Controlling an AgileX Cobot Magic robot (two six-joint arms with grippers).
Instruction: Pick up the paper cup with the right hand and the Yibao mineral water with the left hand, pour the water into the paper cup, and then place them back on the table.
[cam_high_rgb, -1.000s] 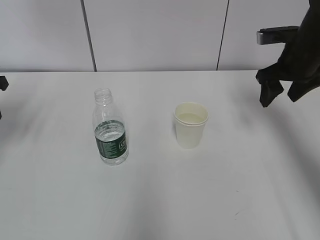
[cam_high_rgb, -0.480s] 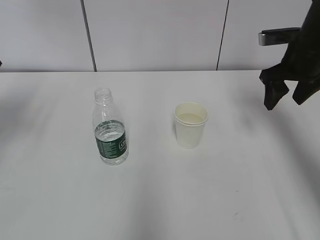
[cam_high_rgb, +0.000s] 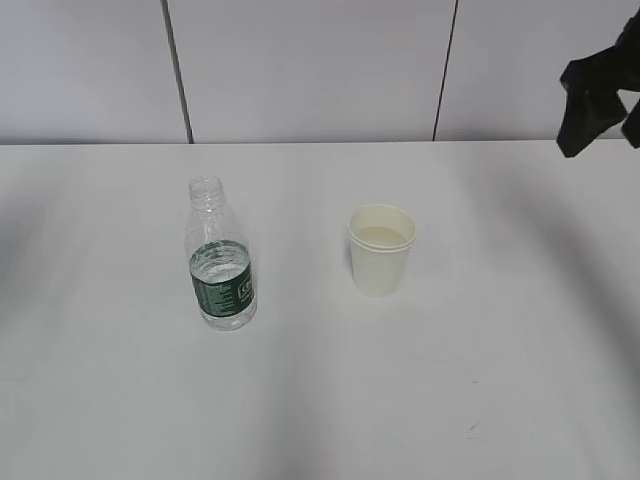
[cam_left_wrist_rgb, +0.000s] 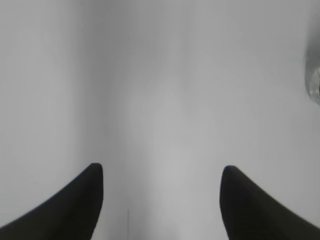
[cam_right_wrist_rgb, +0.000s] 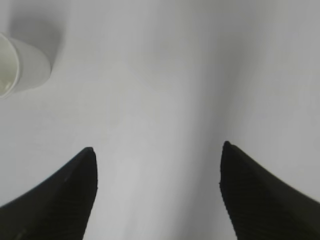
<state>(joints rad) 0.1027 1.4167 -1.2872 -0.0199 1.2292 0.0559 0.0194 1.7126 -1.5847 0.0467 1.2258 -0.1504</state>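
Table plain white with a few tiny dark specks; wall pale grey with dark vertical seams. Paper cup cream-white, unprinted; Yibao mineral water clear plastic with dark green label, white print. Right hand black, both wrist views show black fingers, the right ones finely ribbed.

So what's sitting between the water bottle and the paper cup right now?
Nothing: in the exterior view only bare white table separates the water bottle from the paper cup.
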